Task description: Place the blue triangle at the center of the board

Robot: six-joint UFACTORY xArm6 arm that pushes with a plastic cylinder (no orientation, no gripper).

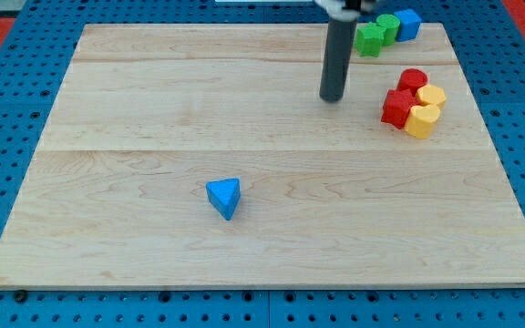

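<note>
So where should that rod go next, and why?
Probably down to the view's lower left, just beyond the blue triangle. My tip sits far off at the view's upper right, and the triangle lies lower-left of the board's center, so pushing needs that far side.

blue triangle, lower-left of centre, seemingly flat
</note>
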